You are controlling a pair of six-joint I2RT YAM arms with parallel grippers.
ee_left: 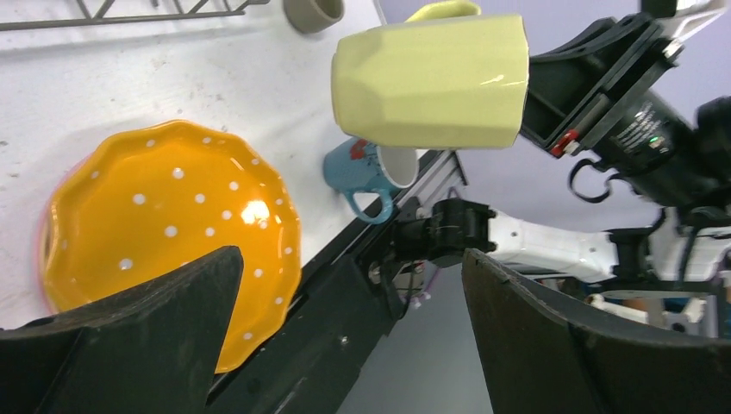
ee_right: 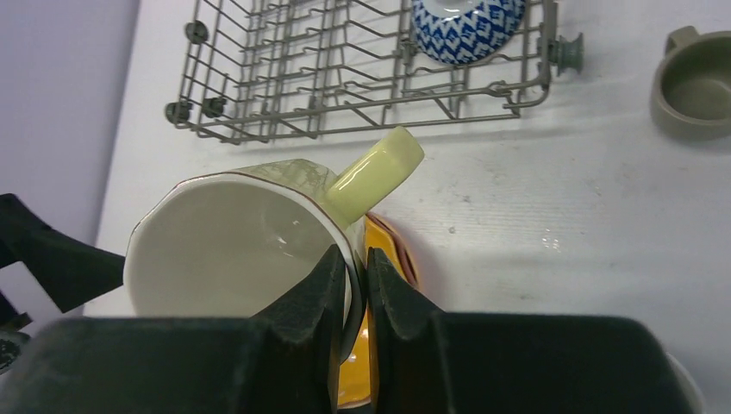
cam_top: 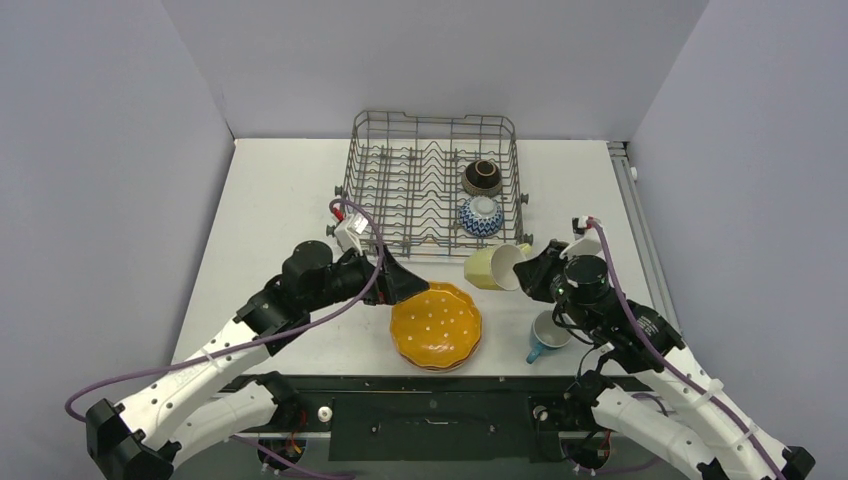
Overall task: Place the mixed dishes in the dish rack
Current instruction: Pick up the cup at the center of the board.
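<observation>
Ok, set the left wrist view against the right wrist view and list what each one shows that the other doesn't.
Left wrist only: the blue mug beside the plate, and the open left gripper. Right wrist only: the blue-white patterned bowl inside the dish rack, and the right gripper pinched on the rim of the pale-yellow mug. Both: that mug, the orange plate, the grey mug and part of the rack.
</observation>
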